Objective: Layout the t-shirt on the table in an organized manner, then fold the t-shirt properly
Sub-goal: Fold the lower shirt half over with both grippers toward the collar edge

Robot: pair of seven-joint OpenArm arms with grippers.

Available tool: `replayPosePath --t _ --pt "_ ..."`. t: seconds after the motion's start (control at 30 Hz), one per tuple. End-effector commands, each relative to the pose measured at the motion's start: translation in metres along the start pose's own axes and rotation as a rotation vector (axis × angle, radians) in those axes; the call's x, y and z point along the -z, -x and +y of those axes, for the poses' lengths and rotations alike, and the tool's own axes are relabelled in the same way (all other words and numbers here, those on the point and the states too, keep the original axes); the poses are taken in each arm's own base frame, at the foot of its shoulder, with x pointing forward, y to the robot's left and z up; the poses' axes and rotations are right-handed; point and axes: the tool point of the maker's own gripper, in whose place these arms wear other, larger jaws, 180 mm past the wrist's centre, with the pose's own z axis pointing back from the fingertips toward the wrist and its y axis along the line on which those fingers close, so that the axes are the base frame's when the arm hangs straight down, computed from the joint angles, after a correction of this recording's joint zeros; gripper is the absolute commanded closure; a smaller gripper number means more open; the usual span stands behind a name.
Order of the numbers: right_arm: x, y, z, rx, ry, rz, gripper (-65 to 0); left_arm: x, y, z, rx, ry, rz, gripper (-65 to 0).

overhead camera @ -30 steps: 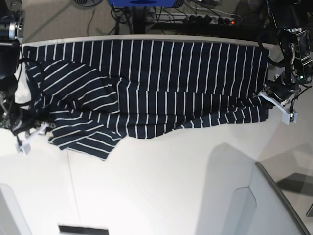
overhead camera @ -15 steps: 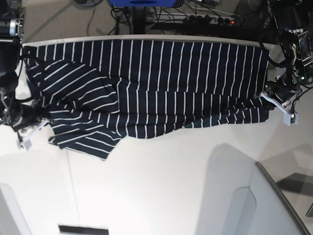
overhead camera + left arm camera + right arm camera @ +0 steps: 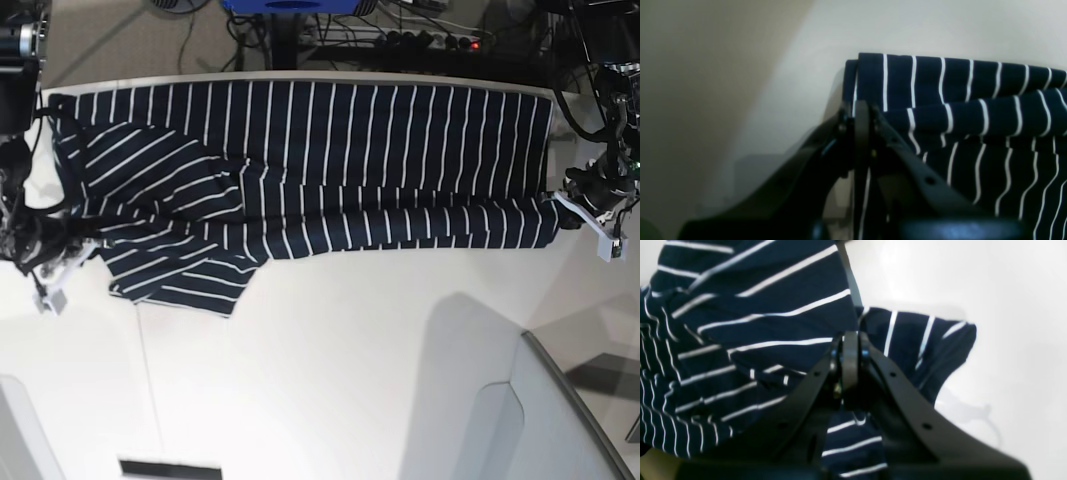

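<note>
The t-shirt (image 3: 300, 170) lies stretched along the far edge of the table (image 3: 330, 380), its long axis running left to right in the base view. Its hem end is at the right. The end at the left is bunched and folded over, a flap of it reaching toward the near side. The thin white stripes run near to far over the main body and turn diagonal on the folded flap.

The left gripper (image 3: 562, 207), at the right of the base view, sits low at the shirt's near right corner, its arm coming down from the far right. In its wrist view the left gripper (image 3: 862, 113) has its black jaws pressed together with the folded edge of the cloth pinched between them.

The right gripper (image 3: 78, 243), at the left of the base view, is down at the table surface by the shirt's left end. In its wrist view the right gripper (image 3: 850, 350) is clamped tight on a rumpled fold of the fabric.

The cloth is soft, dark navy, and creased in long ridges. The tabletop is smooth, white and glossy, with a thin seam.
</note>
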Motion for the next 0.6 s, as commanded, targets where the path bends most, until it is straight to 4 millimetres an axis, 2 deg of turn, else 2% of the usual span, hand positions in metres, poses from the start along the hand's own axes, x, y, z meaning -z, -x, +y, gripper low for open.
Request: replayPosePath --t 0.0,0.1,0.27,0.4,0.57 --pt "-0.015 -0.018 -0.014 0.012 0.022 -0.052 0.0 -0.006 -0.02 0.009 0.019 -0.016 -0.05 0.0" --pt "-0.02 -0.01 -0.022 0.046 0.031 -0.027 0.0 -0.006 -0.02 0.008 0.022 -0.015 -0.048 0.0" --pt "-0.021 0.006 -0.019 0.027 0.035 -0.009 0.0 0.001 -0.012 -0.008 0.052 0.02 -0.022 0.0" --pt "-0.023 0.012 -0.018 0.019 0.037 0.007 0.0 0.002 -0.017 -0.007 0.047 0.018 -0.032 0.0" --pt "-0.025 0.018 -0.021 0.018 0.043 0.029 0.0 0.0 -0.019 0.006 0.113 -0.027 -0.013 0.0"
